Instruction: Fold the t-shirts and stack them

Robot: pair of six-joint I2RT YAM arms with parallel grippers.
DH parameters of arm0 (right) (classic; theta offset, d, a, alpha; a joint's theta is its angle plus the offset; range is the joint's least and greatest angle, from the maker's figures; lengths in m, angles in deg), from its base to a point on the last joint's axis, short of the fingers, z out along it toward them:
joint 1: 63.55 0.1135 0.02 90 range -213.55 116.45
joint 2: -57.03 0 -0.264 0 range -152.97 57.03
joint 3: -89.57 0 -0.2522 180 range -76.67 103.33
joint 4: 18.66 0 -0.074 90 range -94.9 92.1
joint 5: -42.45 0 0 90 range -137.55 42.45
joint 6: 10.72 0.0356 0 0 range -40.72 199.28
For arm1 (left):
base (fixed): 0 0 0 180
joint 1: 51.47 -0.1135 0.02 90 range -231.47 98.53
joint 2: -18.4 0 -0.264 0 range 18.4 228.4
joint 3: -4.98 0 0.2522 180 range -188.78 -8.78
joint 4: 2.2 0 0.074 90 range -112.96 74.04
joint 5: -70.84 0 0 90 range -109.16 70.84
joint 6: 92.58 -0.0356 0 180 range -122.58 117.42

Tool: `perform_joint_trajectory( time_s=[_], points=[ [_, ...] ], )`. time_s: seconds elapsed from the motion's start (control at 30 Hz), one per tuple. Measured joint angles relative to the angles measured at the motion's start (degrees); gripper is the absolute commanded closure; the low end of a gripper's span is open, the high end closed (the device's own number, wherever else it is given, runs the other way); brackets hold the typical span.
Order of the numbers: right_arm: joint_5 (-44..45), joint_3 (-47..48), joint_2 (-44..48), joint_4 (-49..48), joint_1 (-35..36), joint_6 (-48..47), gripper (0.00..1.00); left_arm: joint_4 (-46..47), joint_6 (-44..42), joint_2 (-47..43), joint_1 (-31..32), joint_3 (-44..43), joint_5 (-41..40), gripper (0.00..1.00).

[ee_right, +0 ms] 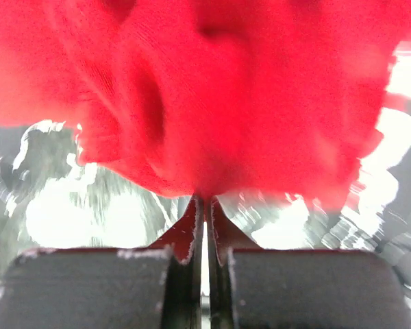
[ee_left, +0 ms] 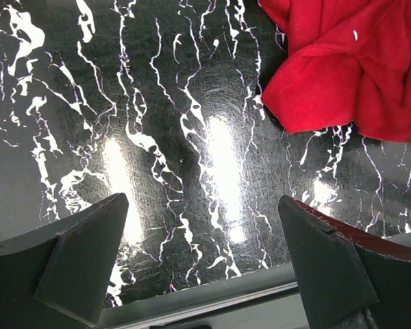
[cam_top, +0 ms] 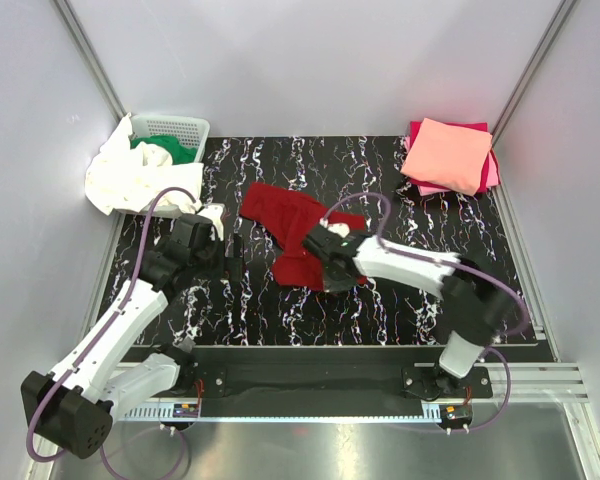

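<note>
1. Near table centre, dark red t-shirt lies crumpled.
2. Right gripper: jaws closed, pinching its near edge.
3. Left gripper: jaws wide apart, empty, just left of the t-shirt.

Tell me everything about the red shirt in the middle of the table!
The dark red soft cloth t-shirt lies crumpled and unfolded near the middle of the black white-veined table. It looks like plain, slightly fuzzy fabric, bunched into ridges and folds. The right hand is shut on its near part, pinching a fold of cloth. The left hand is open over bare table beside it, not touching it.
</note>
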Motion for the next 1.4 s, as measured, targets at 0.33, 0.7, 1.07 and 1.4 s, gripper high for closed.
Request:
perform_joint_trajectory(
  time_s=[0.33, 0.7, 1.07, 1.4],
  points=[
    [24.4, 9.4, 41.3, 20.0, -1.0, 3.9, 1.00, 0.0, 0.2, -0.7, 0.0, 0.0, -0.8, 0.02],
    [33.2, -5.3, 54.9, 29.4, -3.5, 13.7, 1.00, 3.5, 7.4, 0.5, 0.0, 1.8, 1.9, 0.10],
    [26.5, -21.1, 60.8, 19.7, -3.5, 18.2, 1.00, 13.6, 13.3, 25.2, 5.0, -5.9, 3.1, 0.14],
    [13.4, -39.1, 57.9, -1.9, -3.5, 18.6, 1.00, 17.7, 10.4, 49.3, 9.4, -33.8, 2.6, 0.23]
  ],
)
